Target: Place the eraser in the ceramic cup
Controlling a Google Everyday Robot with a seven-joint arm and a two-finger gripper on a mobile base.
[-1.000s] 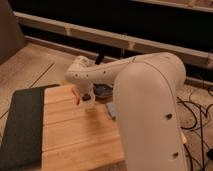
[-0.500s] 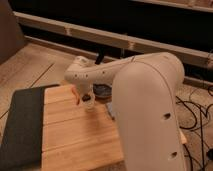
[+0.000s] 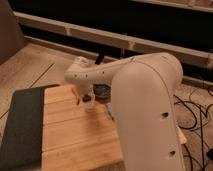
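Nothing appears to have shifted since the earlier frames: the white arm keeps the same bent pose over the wooden table, and its wrist still points down at the same spot near the table's far edge. Its gripper hangs well above the boards, close to the middle of the table's far side, and its jaws are fully closed. A small pale piece shows at its tip, but whether that is a part of the gripper or something held cannot be told. A thin orange-red bit sits just left of the wrist. Behind the wrist, partly hidden by the arm, a dark grey-blue object rests at the table's far edge. A dark mat covers the left part of the table. Neither the eraser nor the cup can be made out; the bulky arm blocks much of the table's right side. Black cables lie on the floor to the right.
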